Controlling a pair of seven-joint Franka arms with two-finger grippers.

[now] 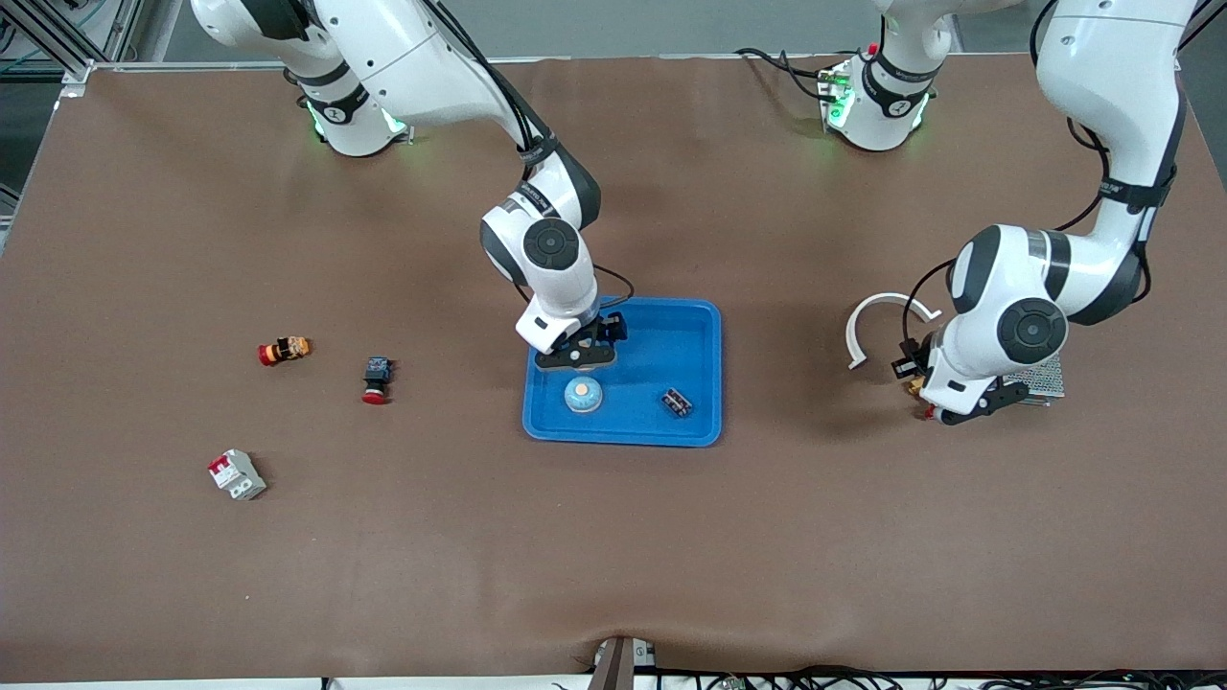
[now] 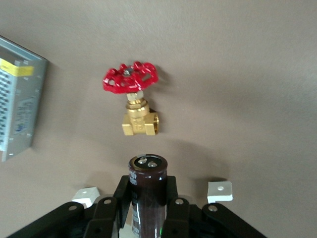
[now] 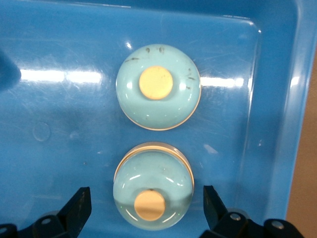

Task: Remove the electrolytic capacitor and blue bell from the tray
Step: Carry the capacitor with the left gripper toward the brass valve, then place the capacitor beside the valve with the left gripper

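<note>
My left gripper is shut on a dark brown capacitor, which stands upright between the fingers. It hangs over the bare table at the left arm's end, just above a brass valve with a red handwheel. My right gripper is low inside the blue tray. In the right wrist view it stands open around a pale blue bell with an orange button, its fingers apart from the dome. A second bell sits in the tray beside it.
A small dark cylindrical part lies in the tray. A perforated metal box and a white curved piece lie near the left gripper. Two red push buttons and a white breaker lie toward the right arm's end.
</note>
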